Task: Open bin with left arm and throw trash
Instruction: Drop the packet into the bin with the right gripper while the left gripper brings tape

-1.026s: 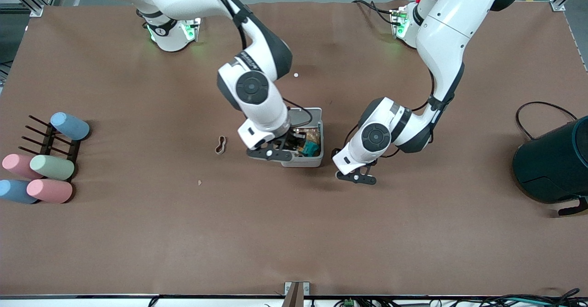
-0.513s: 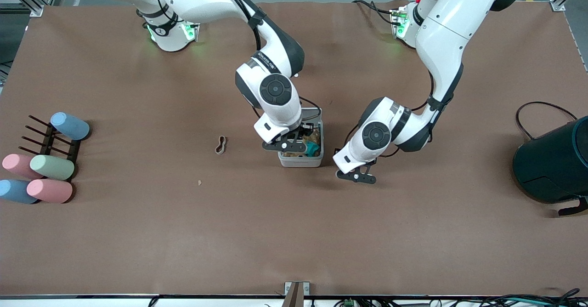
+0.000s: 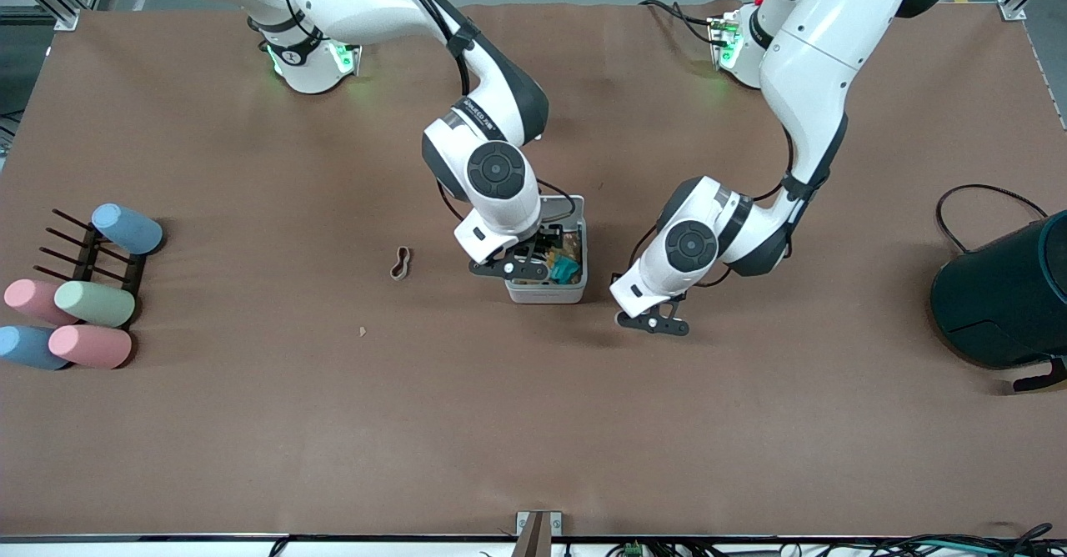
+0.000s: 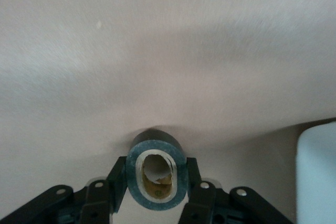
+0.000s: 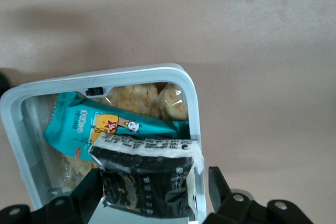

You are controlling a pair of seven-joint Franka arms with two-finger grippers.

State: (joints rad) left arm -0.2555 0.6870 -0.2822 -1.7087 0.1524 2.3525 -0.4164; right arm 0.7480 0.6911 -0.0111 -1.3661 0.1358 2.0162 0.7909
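A small square white-grey plastic bin (image 3: 546, 283) with rounded corners sits mid-counter (image 3: 533, 424), its lid open. Inside lie a glossy teal snack packet (image 5: 113, 126) printed with a cartoon figure, and clear-wrapped golden crackers (image 5: 139, 96). The right gripper (image 3: 510, 269) hovers over the bin, its jaws opening to release a crumpled black-and-white wrapper (image 5: 144, 177); its print is perhaps lettering, unreadable. The left gripper (image 3: 653, 323) is low over the counter beside the bin, toward the left arm's end, jaws pinching a black tape roll (image 4: 156, 174) with a cardboard core. A beige rubber band (image 3: 401, 263) lies flat on the counter toward the right arm's end.
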